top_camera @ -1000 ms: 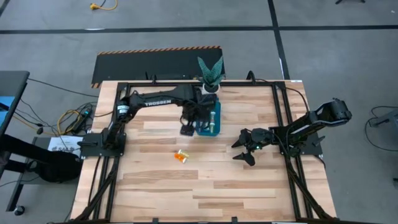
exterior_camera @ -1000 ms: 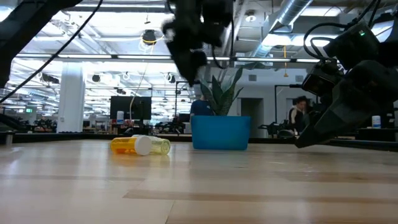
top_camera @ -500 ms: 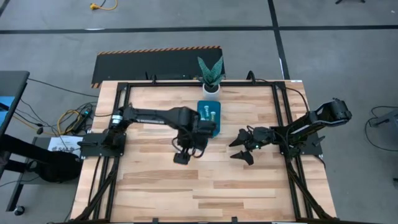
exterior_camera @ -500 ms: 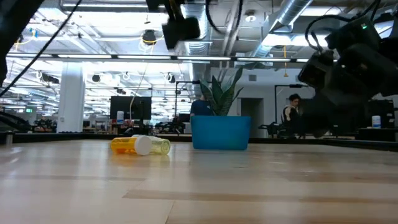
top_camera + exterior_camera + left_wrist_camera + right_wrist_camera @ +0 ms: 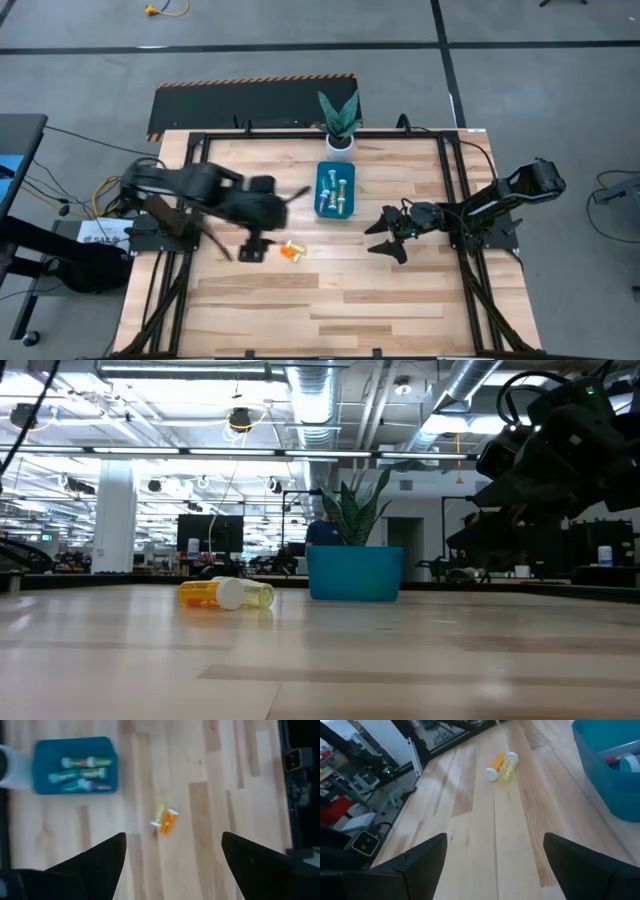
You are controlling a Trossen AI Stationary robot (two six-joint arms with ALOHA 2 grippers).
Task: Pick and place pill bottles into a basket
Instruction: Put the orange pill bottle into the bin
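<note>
Step now: Some pill bottles already lie in the basket [image 5: 335, 189]. Two more are out on the table [image 5: 400, 300]. I think the job now is to go and get one of those two.

Left pincer [image 5: 252, 249]: It is up above the table, just beside the two loose bottles. It is open and holds nothing.

Right pincer [image 5: 383, 236]: It waits on the right side of the table, near the basket. It is open and holds nothing too.

Loose bottles: An orange bottle [image 5: 291, 256] and a yellow bottle [image 5: 293, 245] lie on their sides. They touch each other, side by side. They sit in the middle of the table, a little way from the basket, on the side away from the plant [image 5: 338, 112].

Which way they point: Each one is long like a little log. In the high view their long sides run nearly across the table, just a bit slanted. In the left wrist view the pale caps are at opposite ends.

Basket: It is blue and sits near the back of the table, just in front of the white plant pot [image 5: 339, 143]. Its long side runs from the back of the table toward the front. The bottles inside lie flat.

Next move: I think the left pincer has to go down over just one bottle. Its two fingers should close across the thin round side, not from end to end. The two bottles touch, so the other one may roll away.
</note>
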